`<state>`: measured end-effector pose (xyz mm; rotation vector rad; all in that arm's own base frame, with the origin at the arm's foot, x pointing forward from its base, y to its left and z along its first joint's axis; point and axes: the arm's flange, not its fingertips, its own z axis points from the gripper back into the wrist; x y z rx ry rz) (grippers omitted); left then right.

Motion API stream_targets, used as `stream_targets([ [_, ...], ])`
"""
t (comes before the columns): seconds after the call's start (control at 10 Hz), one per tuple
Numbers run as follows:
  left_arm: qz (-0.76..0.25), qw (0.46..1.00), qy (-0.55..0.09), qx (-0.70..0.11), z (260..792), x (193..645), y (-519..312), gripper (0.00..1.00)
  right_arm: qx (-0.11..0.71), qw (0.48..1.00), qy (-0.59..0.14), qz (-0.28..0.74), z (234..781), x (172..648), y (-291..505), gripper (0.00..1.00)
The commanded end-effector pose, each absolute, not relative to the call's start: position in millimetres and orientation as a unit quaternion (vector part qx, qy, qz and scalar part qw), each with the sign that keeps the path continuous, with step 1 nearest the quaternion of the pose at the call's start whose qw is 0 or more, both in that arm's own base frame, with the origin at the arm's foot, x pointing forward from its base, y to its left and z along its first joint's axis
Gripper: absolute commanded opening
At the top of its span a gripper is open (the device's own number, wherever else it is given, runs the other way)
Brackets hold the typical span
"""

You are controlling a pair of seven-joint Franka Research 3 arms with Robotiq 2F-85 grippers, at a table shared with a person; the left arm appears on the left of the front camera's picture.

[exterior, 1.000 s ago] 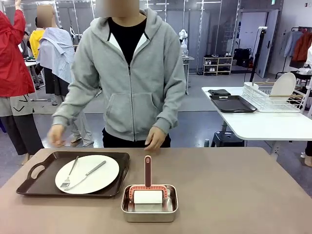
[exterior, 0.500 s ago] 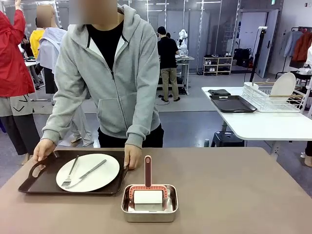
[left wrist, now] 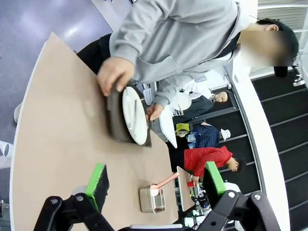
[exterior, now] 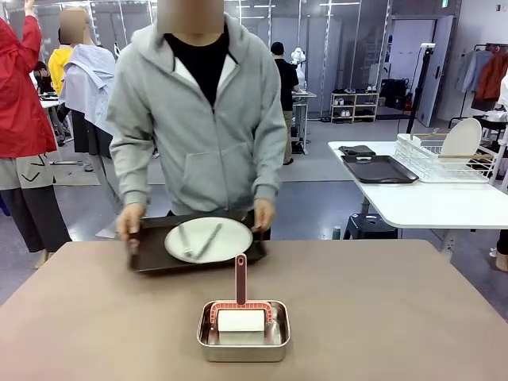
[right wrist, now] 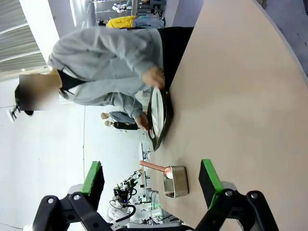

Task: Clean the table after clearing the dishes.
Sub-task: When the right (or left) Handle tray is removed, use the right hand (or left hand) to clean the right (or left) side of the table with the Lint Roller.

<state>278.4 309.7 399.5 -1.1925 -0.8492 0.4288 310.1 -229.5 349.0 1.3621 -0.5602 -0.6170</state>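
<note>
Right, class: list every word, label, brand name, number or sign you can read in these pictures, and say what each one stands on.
No text can be read.
The tray, the plate, the steel pan and the roller in it show no print.
The person's grey hoodie and the table are plain.
Anything in the far background is too small to read.

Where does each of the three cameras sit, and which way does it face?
Front view: fixed on the robot's side, facing across the table at the person holding the tray.
Left wrist view: on the left wrist, looking past the open left gripper, picture rolled sideways.
Right wrist view: likewise, behind the open right gripper.
Shared: person, tray, steel pan.
</note>
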Motion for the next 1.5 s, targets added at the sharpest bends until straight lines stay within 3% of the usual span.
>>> stream_targets([
  [0.0, 0.192, 0.718, -0.388, -0.545, 399.7, 275.6, 311.6, 1.00, 0.611, 0.700, -0.251, -0.272, 352.1, 306.9, -230.0, 1.00],
  [0.6, 0.194, 0.723, -0.385, -0.540, 399.5, 278.4, 309.7, 1.00, 0.611, 0.700, -0.251, -0.272, 352.1, 306.9, -230.0, 1.00],
  [0.8, 0.016, 0.786, -0.375, -0.491, 473.6, 335.6, 257.1, 1.00, 0.611, 0.700, -0.251, -0.272, 352.1, 306.9, -230.0, 1.00],
  [1.1, -0.261, 0.854, -0.281, -0.350, 552.3, 417.0, 108.2, 1.00, 0.611, 0.700, -0.251, -0.272, 352.1, 306.9, -230.0, 1.00],
  [1.4, -0.472, 0.822, -0.204, -0.245, 545.4, 439.5, -72.2, 1.00, 0.611, 0.700, -0.251, -0.272, 352.1, 306.9, -230.0, 1.00],
])
